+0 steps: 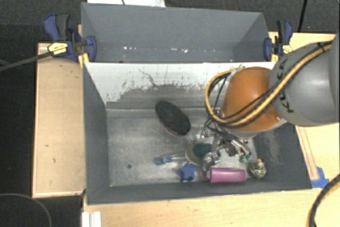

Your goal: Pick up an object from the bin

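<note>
The end effector [217, 151] sits low in the grey metal bin [127, 138], just above the pink-purple plastic cylinder [228, 174], which lies on its side by the bin's front wall. I cannot tell whether it is apart or together: the arm's orange cover [249, 98] crowds over it, and nothing can be seen clamped in it.

Nearest to it is a small teal round-headed object [200, 150], up and to the left of the cylinder. Whether the two touch I cannot tell. This object looks light, hard and smooth, so it may slip or roll, and a hold square across its round head seems best. The cylinder looks light and stiff too, and would be best taken across its middle.

A blue knobbly piece [186, 172] lies just left of the cylinder and a pale speckled ball [257, 168] just right of it. A black oval brush-like pad [172, 117] lies well up and to the left.
</note>
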`<state>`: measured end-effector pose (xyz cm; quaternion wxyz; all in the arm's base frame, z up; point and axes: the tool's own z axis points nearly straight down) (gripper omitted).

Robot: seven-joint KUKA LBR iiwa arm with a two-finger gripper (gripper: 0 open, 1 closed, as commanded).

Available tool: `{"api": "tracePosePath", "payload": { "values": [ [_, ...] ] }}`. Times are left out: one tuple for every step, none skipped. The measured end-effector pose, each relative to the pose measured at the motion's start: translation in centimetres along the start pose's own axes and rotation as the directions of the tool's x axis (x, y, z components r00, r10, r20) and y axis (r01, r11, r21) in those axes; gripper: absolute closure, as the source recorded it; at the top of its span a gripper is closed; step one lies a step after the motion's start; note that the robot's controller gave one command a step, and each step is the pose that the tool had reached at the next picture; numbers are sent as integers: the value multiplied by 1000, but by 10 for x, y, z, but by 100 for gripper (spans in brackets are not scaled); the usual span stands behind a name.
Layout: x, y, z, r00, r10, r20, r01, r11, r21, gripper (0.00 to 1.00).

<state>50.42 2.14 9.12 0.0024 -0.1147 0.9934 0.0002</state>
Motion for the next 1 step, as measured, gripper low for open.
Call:
{"api": "tracePosePath", "payload": {
  "values": [
    [12, -21, -145, 1000, -25, 5, 25, 1000, 3, 100]
  ]
}}
